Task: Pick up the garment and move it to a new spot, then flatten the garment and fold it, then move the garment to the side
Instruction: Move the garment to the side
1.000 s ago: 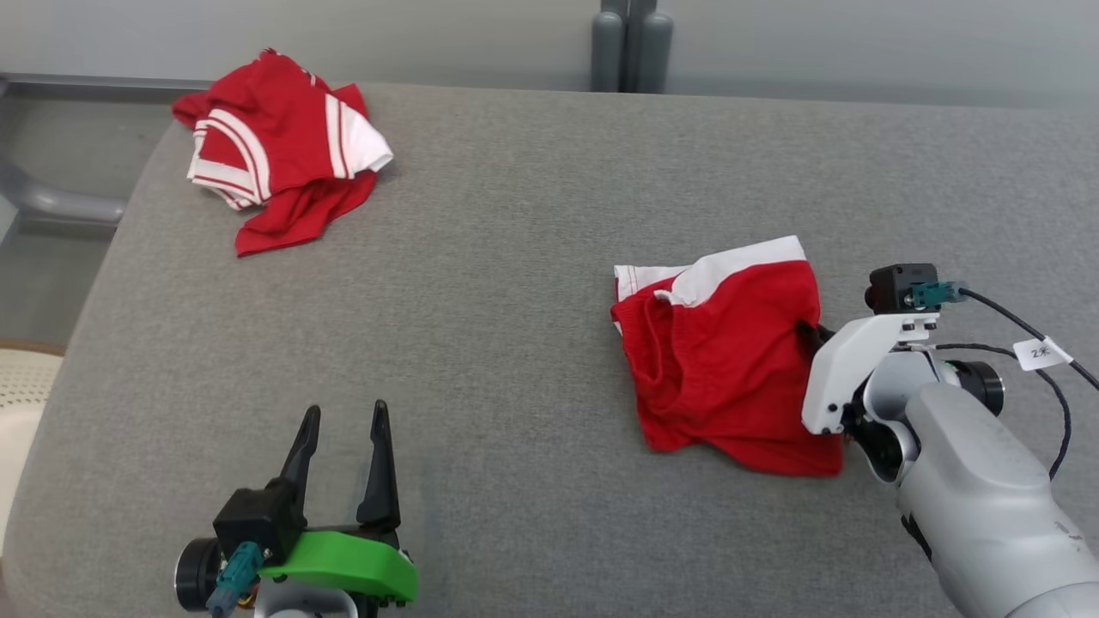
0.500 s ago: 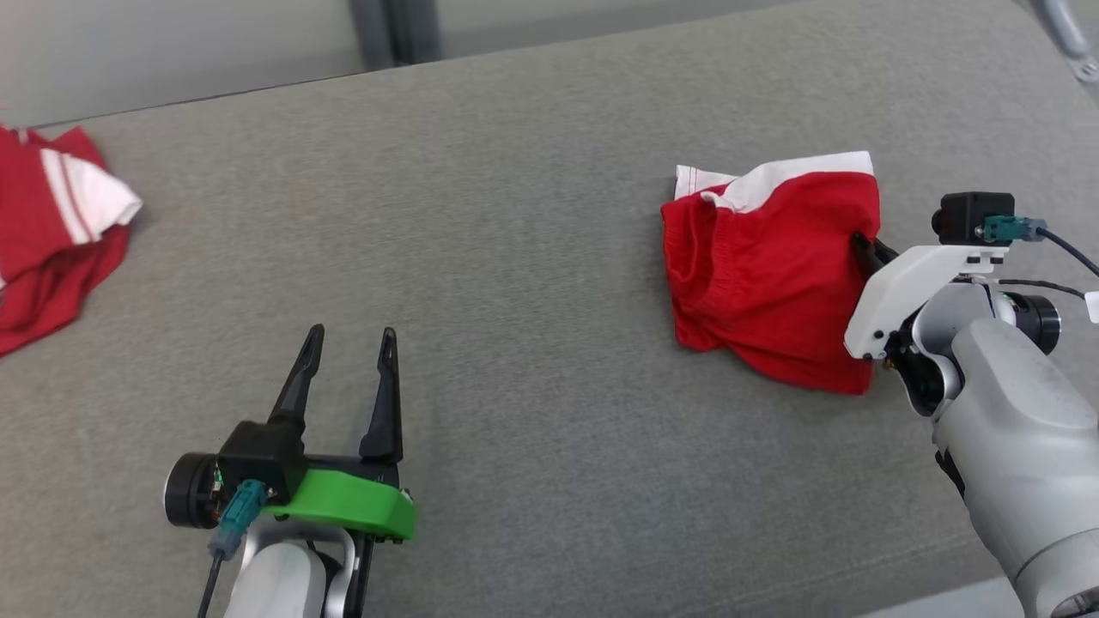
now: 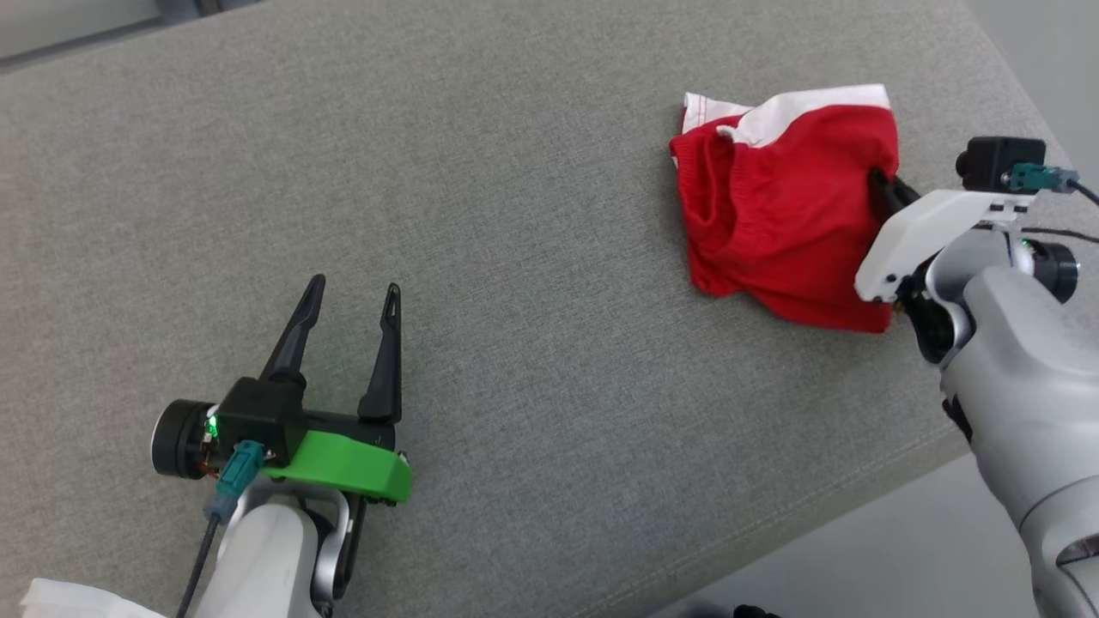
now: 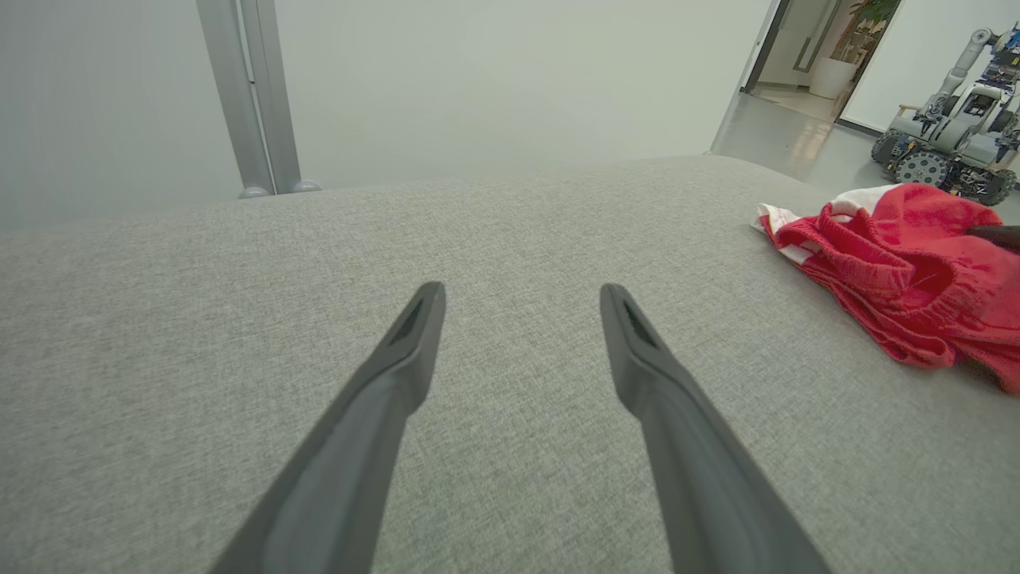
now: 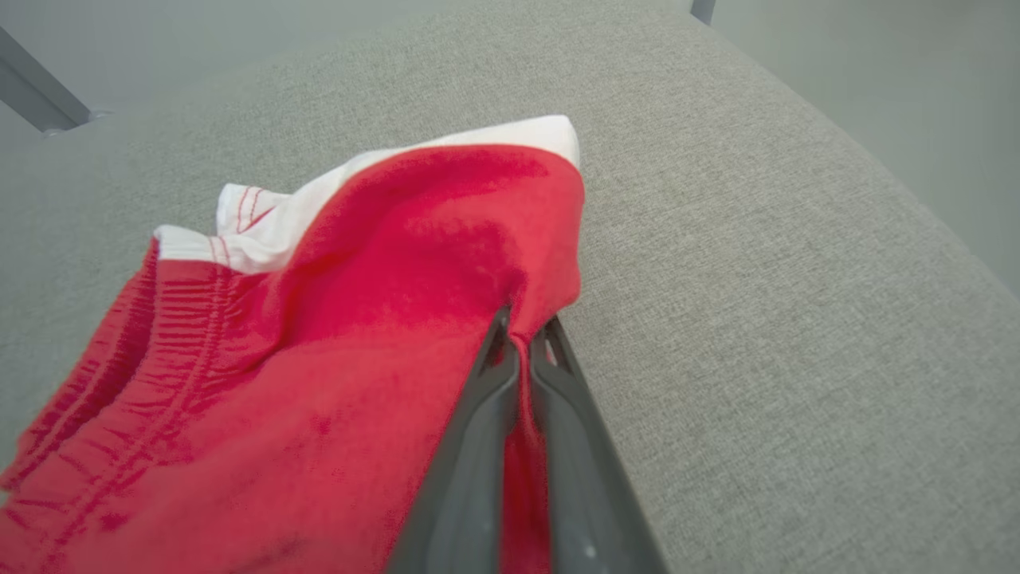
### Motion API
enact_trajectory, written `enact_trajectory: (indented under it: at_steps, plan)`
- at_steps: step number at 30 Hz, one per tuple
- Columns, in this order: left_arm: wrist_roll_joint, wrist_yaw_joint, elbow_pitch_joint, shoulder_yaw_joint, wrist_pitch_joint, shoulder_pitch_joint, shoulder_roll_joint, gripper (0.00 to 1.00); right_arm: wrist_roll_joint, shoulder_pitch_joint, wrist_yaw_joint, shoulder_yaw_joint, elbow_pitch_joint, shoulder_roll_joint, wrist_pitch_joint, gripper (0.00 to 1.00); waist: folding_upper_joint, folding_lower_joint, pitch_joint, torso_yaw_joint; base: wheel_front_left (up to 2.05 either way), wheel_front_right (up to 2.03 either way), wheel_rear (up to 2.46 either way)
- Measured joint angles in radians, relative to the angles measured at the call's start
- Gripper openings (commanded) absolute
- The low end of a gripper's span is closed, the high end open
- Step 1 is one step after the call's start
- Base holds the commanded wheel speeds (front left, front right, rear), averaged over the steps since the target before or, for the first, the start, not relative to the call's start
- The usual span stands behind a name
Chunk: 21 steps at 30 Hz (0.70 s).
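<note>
Head camera swung rightward; grey cushion [image 3: 515, 215] edge now lower right. Bunched red shorts [image 3: 786, 215] lie upper right, near that edge. Their right hem sits pinched in the closed right gripper [image 5: 522, 331], the farther arm. Idle left gripper [image 3: 354, 296] spread apart, lower left, well away.

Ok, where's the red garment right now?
The red garment sits bunched at the upper right of the head view, near the grey cushion's right edge, with the right gripper, jaws shut, pinching its right side.
</note>
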Motion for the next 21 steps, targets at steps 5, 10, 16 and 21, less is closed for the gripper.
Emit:
enact_trajectory:
  at_steps: [5,10,16,21]
  plan:
    - [0.005,0.006,-0.035,0.001,0.009,-0.021,0.011,1.0,-0.046,-0.099,0.0,-0.014,0.07,-0.043,-0.028,0.0,0.0,0.0,0.053,0.019,0.0,0.0,0.0]
    - [0.01,0.01,-0.079,-0.003,0.021,-0.032,0.023,1.0,-0.115,-0.206,0.0,-0.04,0.162,-0.117,-0.067,0.0,0.0,0.0,0.089,0.07,0.0,0.0,0.0]
    - [0.017,0.015,-0.132,-0.014,0.036,-0.036,0.033,1.0,-0.187,-0.297,0.0,-0.096,0.232,-0.21,-0.088,0.0,0.0,0.0,0.137,0.132,0.0,0.0,0.0]
    - [0.021,0.014,-0.172,-0.03,0.052,-0.042,0.036,1.0,-0.239,-0.328,0.0,-0.173,0.251,-0.278,-0.088,0.0,0.0,0.0,0.177,0.177,0.0,0.0,0.0]
